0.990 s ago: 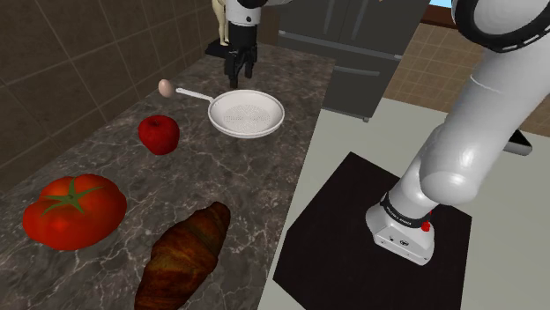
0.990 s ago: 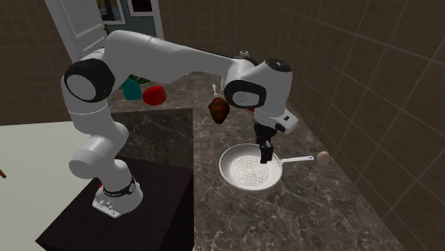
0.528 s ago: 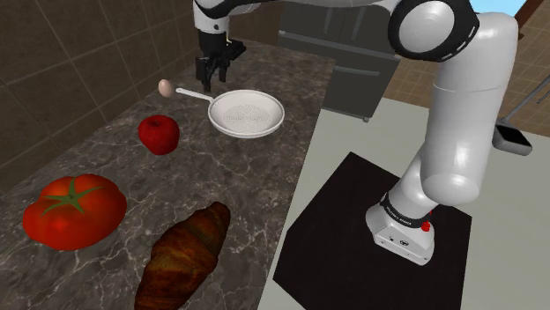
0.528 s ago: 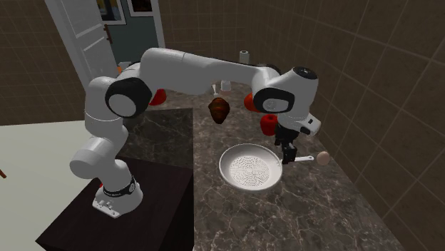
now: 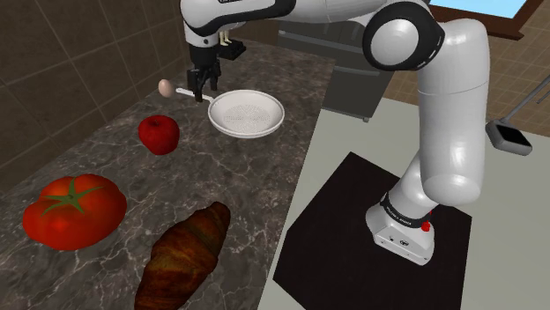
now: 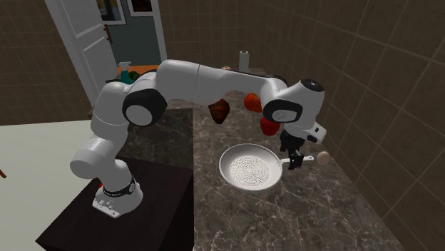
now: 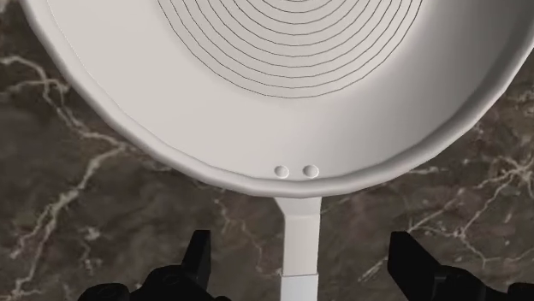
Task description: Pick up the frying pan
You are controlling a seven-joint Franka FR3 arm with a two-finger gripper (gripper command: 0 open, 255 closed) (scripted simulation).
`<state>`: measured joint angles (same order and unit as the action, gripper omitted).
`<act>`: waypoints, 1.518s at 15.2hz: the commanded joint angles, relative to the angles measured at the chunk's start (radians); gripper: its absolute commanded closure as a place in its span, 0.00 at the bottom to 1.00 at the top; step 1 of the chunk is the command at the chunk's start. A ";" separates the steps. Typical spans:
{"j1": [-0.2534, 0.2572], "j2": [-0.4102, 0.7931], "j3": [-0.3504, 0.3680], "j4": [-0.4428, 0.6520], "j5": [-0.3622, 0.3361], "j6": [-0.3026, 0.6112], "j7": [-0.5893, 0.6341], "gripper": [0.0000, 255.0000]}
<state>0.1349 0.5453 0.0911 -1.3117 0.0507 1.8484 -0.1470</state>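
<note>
My end effector [image 7: 301,258] is released. Its two black fingers [image 7: 198,256] stand wide apart on either side of the frying pan [image 7: 282,94]'s handle [image 7: 299,244], and dark marble shows between each finger and the handle, so nothing is grasped.

The pan is white, with concentric rings drawn on its floor and two small rivets [image 7: 292,171] at the rim where the handle begins. It sits flat on the dark veined tabletop [image 5: 256,185].

In the shoulder view the pan [image 5: 246,114] has its handle [image 5: 185,91] running off to the pan's upper left, and my end effector [image 5: 201,84] hangs at that handle, close beside the rim. A pale egg [image 5: 165,86] lies just past the handle's tip. A small red fruit [image 5: 159,134] lies near the pan, on the handle's side and nearer the camera. A large tomato [image 5: 74,210] and a croissant [image 5: 183,255] lie well apart from the pan, nearer the camera again.

In the second exterior view the pan [image 6: 249,167] has its handle toward that view's right. My end effector [image 6: 294,158] is over the handle, and the egg [image 6: 324,157] sits just beyond it.
</note>
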 commanded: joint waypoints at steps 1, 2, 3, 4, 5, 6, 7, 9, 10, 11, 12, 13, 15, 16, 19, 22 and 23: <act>0.001 0.004 0.000 -0.021 0.000 0.026 0.000 0.00; 0.001 0.006 0.000 -0.027 0.000 0.033 -0.001 0.00; 0.001 0.005 0.000 -0.027 0.000 0.033 -0.001 0.00; 0.002 0.007 0.000 -0.027 0.000 0.034 0.000 1.00; 0.002 0.007 0.000 -0.026 0.000 0.034 0.000 1.00; 0.002 0.007 0.000 -0.027 0.000 0.034 0.000 1.00; 0.002 0.007 0.000 -0.027 0.000 0.034 0.000 1.00; 0.002 0.007 0.000 -0.027 0.000 0.034 0.000 1.00; 0.002 0.007 0.000 -0.027 0.000 0.035 0.000 1.00; 0.002 0.007 0.000 -0.027 0.000 0.035 0.000 1.00; 0.002 0.007 0.000 -0.027 0.000 0.035 0.000 1.00; 0.001 0.006 0.000 -0.027 0.000 0.033 -0.001 1.00; 0.001 0.001 0.000 -0.006 0.000 0.008 0.001 1.00; 0.001 0.000 0.000 0.004 0.000 -0.004 0.002 1.00; 0.002 -0.003 0.001 0.040 -0.001 -0.043 0.004 1.00; 0.002 -0.004 0.001 0.079 -0.001 -0.082 0.007 1.00; 0.002 -0.004 0.001 0.093 -0.001 -0.096 0.008 1.00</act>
<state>0.1379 0.5400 0.0923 -1.2361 0.0495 1.7684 -0.1386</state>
